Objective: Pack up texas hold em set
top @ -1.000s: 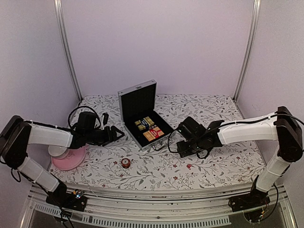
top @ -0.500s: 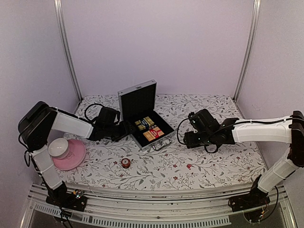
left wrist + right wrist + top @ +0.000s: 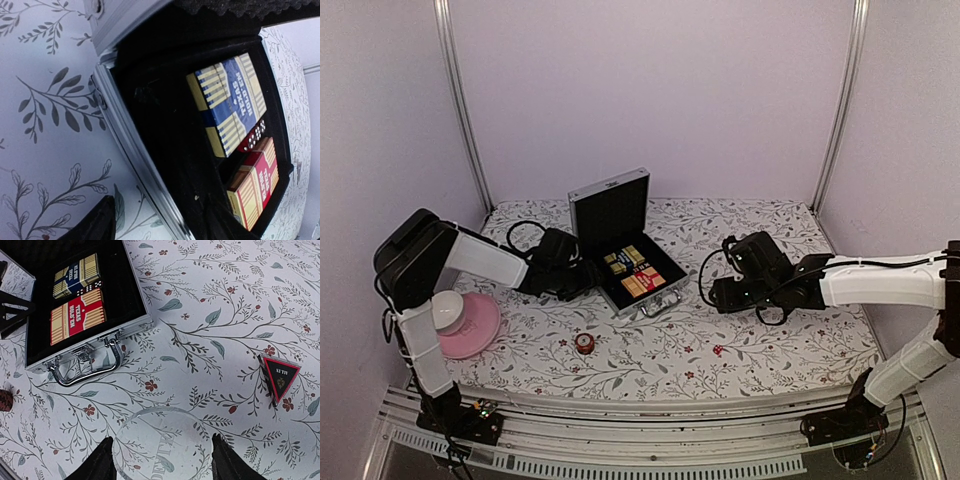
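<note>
The silver case (image 3: 620,245) stands open mid-table, lid upright, with a blue card pack (image 3: 227,102), a red card pack (image 3: 255,182) and a red die (image 3: 252,137) in its black lining. My left gripper (image 3: 584,277) is at the case's left wall, open; one finger (image 3: 95,225) shows outside the rim, the other is lost against the lining. My right gripper (image 3: 165,462) holds a clear round disc (image 3: 161,445) above the table between its fingertips, right of the case handle (image 3: 90,367). A triangular token (image 3: 280,375) lies further right. A red round token (image 3: 584,343) lies in front of the case.
A pink plate (image 3: 480,330) with a white bowl (image 3: 446,310) sits at the left, beside my left arm. The flowered cloth covers the table. Metal frame posts stand at the back corners.
My left arm has moved a little right and down to the case's left wall. My right gripper has shifted a little right and back, away from the case's front.
</note>
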Action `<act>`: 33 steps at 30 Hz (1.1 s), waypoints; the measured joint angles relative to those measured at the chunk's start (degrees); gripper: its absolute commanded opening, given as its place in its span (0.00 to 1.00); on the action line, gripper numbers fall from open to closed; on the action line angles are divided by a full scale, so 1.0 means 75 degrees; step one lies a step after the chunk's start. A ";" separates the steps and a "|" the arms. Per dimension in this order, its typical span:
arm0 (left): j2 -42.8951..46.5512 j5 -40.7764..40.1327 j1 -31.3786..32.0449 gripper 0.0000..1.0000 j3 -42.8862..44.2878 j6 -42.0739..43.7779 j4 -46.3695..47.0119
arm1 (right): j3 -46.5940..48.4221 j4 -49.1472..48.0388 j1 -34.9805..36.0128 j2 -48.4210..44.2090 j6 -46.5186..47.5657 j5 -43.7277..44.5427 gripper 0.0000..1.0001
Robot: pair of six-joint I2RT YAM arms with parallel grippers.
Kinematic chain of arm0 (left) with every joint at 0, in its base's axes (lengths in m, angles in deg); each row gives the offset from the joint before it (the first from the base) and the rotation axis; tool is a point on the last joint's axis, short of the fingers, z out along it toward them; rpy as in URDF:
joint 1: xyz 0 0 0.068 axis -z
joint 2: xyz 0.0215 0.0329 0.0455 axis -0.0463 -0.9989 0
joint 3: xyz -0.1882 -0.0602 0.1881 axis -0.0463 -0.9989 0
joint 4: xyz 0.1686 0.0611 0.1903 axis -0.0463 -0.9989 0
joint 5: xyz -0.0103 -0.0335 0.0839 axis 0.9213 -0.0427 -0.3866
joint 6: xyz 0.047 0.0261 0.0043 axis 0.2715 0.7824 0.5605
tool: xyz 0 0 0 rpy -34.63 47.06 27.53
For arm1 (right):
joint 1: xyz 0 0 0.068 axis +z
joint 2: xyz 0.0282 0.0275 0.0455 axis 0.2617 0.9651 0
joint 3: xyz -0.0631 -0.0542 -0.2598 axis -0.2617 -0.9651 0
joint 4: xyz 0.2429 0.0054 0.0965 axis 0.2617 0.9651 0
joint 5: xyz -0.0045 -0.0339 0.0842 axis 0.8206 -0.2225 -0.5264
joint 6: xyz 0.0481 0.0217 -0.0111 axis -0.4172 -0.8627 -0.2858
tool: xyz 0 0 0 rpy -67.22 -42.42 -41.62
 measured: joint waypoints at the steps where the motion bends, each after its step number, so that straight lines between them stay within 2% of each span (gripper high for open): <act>1: -0.0026 0.0003 0.0003 0.59 0.0023 0.0017 -0.0003 | 0.0000 -0.0015 0.0000 -0.0009 0.0003 -0.0006 0.52; 7: -0.0344 0.0026 0.0012 0.49 0.0455 0.0248 -0.0140 | -0.0035 -0.0149 -0.0003 -0.0009 0.0006 -0.0082 0.52; 12: -0.0507 -0.0117 0.0041 0.37 0.0650 0.0440 -0.0300 | -0.0035 -0.0213 -0.0003 -0.0009 0.0012 -0.0134 0.52; 24: -0.0653 -0.0245 0.0251 0.30 0.0901 0.0691 -0.0460 | 0.0009 -0.0318 -0.0003 0.0076 0.0175 -0.0233 0.52; 33: -0.0723 -0.0411 0.0484 0.25 0.0985 0.0787 -0.0388 | 0.0676 -0.0638 -0.0003 0.0982 0.0501 -0.0697 0.52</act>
